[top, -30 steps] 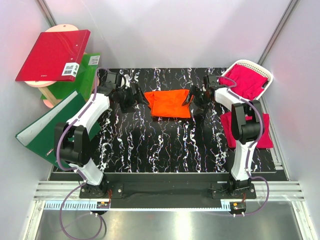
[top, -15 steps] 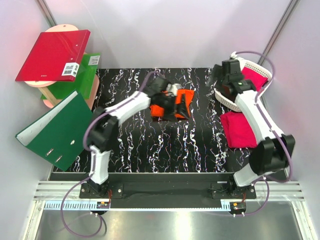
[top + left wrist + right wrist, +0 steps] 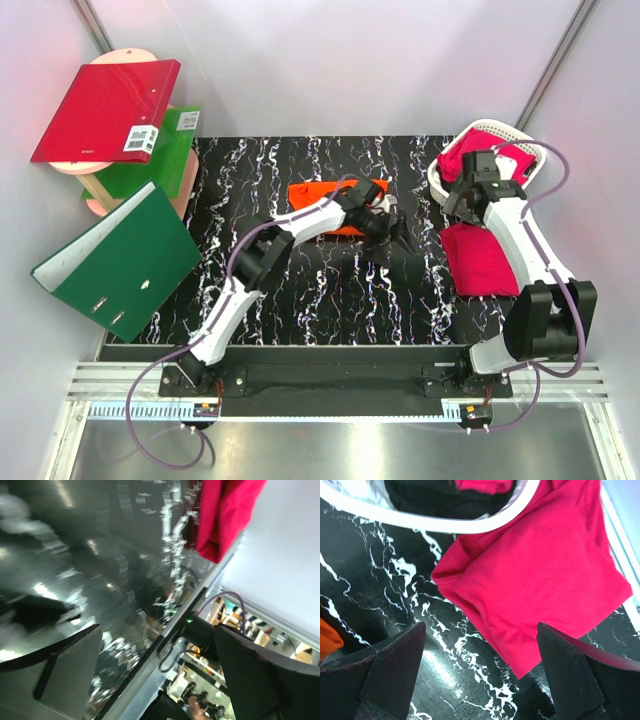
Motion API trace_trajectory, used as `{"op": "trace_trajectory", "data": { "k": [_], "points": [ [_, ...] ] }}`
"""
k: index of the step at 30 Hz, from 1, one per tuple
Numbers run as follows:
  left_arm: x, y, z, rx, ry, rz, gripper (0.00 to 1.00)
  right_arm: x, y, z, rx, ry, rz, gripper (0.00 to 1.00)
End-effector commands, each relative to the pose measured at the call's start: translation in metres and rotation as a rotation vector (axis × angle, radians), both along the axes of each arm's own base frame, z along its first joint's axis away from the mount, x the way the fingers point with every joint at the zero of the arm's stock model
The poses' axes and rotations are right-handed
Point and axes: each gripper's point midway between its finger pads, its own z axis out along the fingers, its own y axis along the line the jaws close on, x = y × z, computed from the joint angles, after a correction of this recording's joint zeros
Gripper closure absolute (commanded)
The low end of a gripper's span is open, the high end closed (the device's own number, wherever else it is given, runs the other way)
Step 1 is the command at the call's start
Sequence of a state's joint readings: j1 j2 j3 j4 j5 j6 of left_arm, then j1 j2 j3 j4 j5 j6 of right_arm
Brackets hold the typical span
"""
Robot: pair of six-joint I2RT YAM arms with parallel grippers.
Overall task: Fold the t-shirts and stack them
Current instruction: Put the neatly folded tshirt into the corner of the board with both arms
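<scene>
Nearest: folded magenta t-shirt, right side of table. Above its far-left corner, right gripper, fingers spread, empty, just beside white basket rim. Mid-table: left gripper spread, empty, at right end of orange t-shirt. Orange runs left-right, lying left of that gripper, so left arm is nearer. Likely next: right gripper grasps folded magenta t-shirt. Farthest: loose magenta t-shirt in basket.

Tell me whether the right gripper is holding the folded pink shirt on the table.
No: in the right wrist view the right gripper stands wide open above the folded pink shirt, with nothing pinched between its sides.
</scene>
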State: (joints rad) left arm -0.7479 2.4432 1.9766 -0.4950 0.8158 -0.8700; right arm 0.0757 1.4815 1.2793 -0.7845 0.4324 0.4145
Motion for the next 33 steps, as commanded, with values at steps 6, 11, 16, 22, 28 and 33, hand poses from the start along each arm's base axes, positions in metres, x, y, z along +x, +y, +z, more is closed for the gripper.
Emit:
{"op": "trace_trajectory", "data": {
  "k": [6,11,16,22,28,33],
  "points": [
    [0.02,-0.005,0.106,-0.244,-0.103,0.002,0.01,-0.035,0.005,-0.015,0.018,0.161,0.08,0.0],
    [0.079,0.078,0.194,-0.297,-0.291,0.184,0.01,-0.07,0.021,-0.056,0.105,0.301,0.14,0.06],
    [0.126,0.173,0.253,-0.263,-0.444,0.361,0.01,-0.077,0.042,-0.09,0.162,0.446,0.17,0.1],
    [0.142,0.242,0.282,-0.256,-0.502,0.494,0.01,-0.07,0.041,-0.113,0.067,0.551,0.135,0.06],
    [0.131,0.249,0.291,-0.271,-0.515,0.496,0.01,-0.057,0.019,-0.123,-0.151,0.63,0.121,0.04],
    [0.126,0.249,0.29,-0.28,-0.502,0.494,0.01,-0.062,-0.003,-0.129,-0.302,0.718,0.102,0.04]
  ]
}}
